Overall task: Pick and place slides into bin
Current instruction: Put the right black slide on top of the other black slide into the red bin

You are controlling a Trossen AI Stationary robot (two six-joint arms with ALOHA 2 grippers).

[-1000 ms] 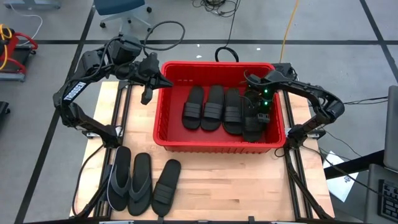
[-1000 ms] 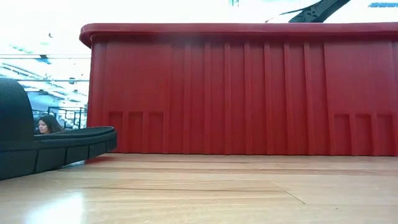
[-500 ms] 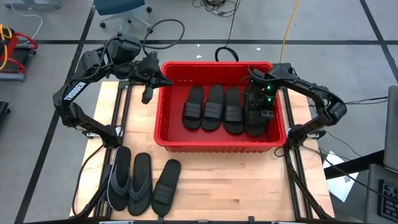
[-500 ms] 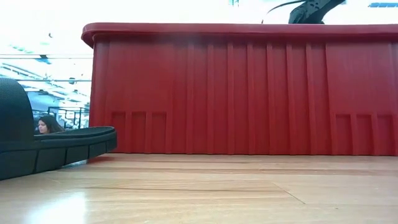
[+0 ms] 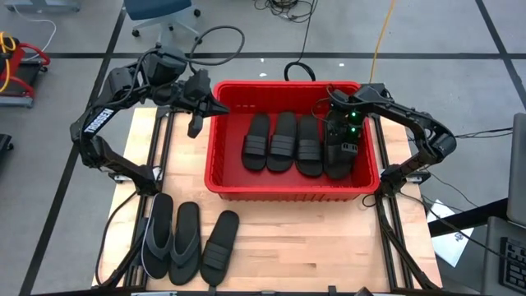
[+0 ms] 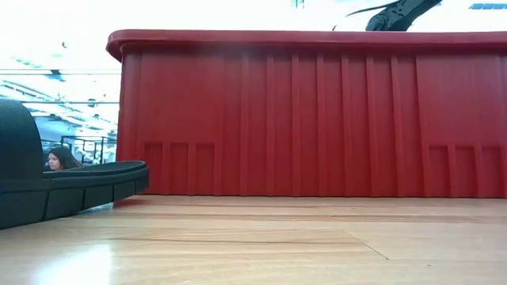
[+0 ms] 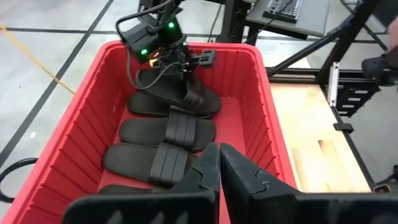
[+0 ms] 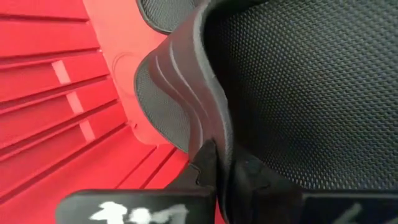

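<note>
The red bin (image 5: 288, 85) stands mid-table and holds several black slides side by side (image 5: 282, 141). The rightmost slide (image 5: 337, 160) lies under my right gripper (image 7: 186, 62), which points down into the bin with its fingers shut (image 8: 221, 165) right at that slide's ribbed strap. My left gripper (image 7: 219, 149) hovers shut above the bin's far left corner. One more slide and two flip-flops lie flat on the table's near left; one of them shows in the low view (image 6: 71, 186). My right gripper comes from above with its shut fingertips (image 8: 205, 163) against the edge of the rightmost slide's strap (image 8: 214, 134). I cannot tell whether they touch the strap or pinch it. The slide rests in the bin, partly over its neighbour (image 7: 149, 102).
The bin's tall walls (image 6: 317, 119) ring the right gripper. Bare wood lies in front of the bin at the near right (image 5: 329, 238). Frame rails run along both table sides (image 5: 156, 156). A person shows far off in the room behind (image 6: 57, 158).
My right gripper has gone a little up and toward the bin's far wall. The rightmost slide, whose near end reached the bin's near wall a second ago, has drawn back from it and lies closer beside the others.
</note>
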